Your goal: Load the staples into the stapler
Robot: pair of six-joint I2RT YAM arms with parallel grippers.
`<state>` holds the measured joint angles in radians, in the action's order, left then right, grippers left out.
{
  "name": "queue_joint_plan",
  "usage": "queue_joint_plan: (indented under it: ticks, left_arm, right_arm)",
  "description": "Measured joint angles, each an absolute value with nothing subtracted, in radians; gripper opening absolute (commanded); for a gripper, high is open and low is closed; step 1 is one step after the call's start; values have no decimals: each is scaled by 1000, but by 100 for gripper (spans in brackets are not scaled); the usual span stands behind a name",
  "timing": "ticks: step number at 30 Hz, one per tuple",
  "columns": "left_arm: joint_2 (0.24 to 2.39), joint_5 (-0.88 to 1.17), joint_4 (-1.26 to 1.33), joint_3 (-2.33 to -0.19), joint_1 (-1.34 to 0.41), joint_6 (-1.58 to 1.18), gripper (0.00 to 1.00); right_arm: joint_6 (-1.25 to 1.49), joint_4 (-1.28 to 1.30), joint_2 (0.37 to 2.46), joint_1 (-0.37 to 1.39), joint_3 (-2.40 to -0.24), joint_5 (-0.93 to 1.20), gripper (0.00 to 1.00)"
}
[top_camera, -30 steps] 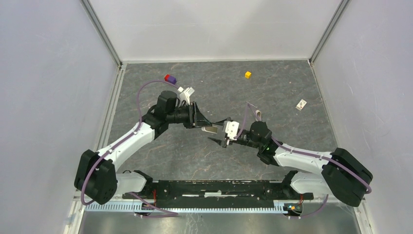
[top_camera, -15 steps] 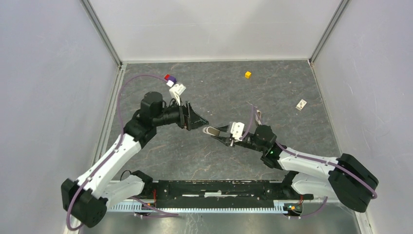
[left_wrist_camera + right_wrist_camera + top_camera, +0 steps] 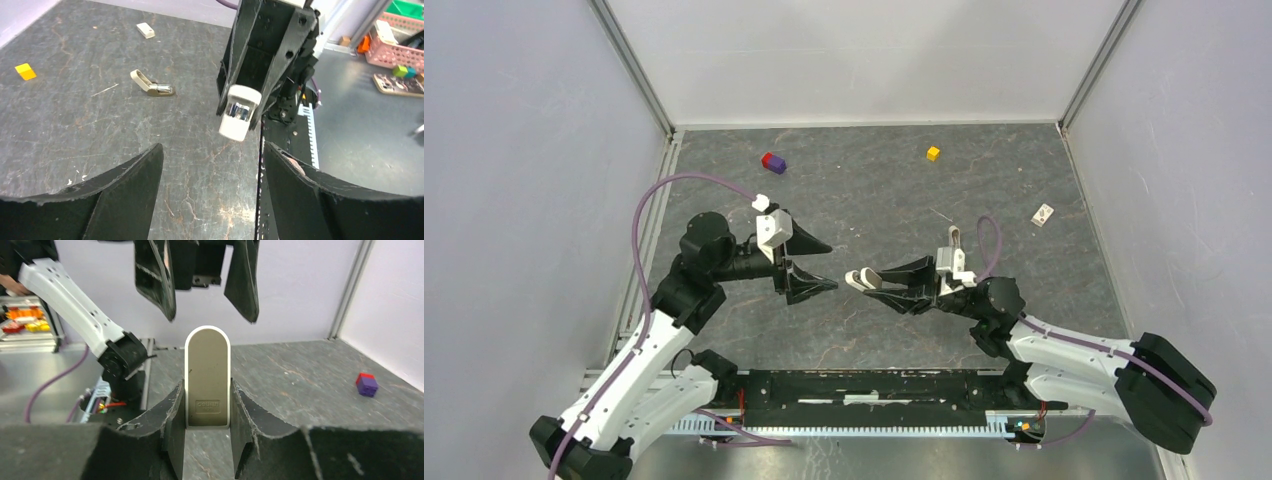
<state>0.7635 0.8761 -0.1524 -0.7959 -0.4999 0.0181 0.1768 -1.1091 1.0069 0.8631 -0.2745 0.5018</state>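
Right gripper [image 3: 207, 412] clamped on stapler [image 3: 207, 365], held above table [image 3: 984, 180], facing left gripper [image 3: 829, 266]; left spread wide, empty; stapler looks light, stiff, smooth plastic, probably slippery; grip long sides; hinge state unclear.

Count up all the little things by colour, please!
White stapler, in the right gripper: 1
Yellow cube: 1
Red-and-purple block: 1
White piece: 1
Beige hinged piece: 1
Thin pale strip: 1
Total: 6

The small white stapler [image 3: 207, 365] stands upright, rounded end up, clamped in the right end effector [image 3: 206, 392].
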Motion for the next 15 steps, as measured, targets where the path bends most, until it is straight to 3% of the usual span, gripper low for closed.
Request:
queue_joint_plan:
  ticks: [15]
  left_arm:
    - [826, 979, 121, -697, -573, -59, 76]
  right_arm:
    - [312, -1287, 1038, 863, -262, 520, 0]
